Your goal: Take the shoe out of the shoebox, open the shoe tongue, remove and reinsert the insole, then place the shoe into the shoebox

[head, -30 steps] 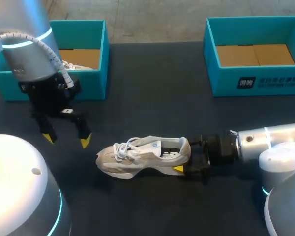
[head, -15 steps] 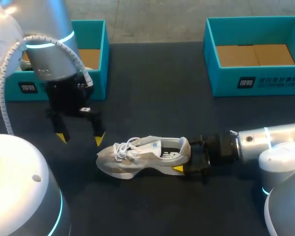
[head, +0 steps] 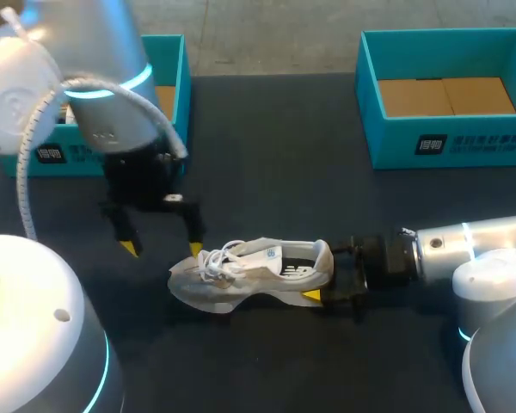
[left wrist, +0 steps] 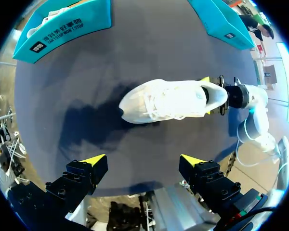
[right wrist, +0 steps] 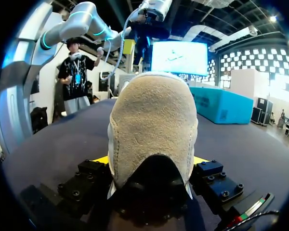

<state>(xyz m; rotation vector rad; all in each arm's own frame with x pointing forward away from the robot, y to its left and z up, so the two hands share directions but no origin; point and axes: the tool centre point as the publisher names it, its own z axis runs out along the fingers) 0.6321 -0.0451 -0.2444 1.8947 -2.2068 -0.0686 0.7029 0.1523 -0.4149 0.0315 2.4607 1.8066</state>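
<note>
A pale grey-white sneaker sits upright on the dark table, toe to the left. My right gripper is shut on its heel, one yellow-tipped finger on each side. In the right wrist view the suede heel fills the gap between the fingers. My left gripper hangs open above the table just left of the toe, one fingertip close to the laces. Seen from the left wrist, the sneaker lies ahead of the open left gripper, with the right gripper at the heel.
A teal shoebox stands at the back left, behind my left arm, with another white shoe inside. A second teal shoebox with a cardboard bottom stands at the back right. Dark table surface lies between the boxes and in front of the sneaker.
My left arm has swung right and forward from beside the left shoebox to the sneaker's toe, gripper still open. The right gripper and the sneaker have not moved.
</note>
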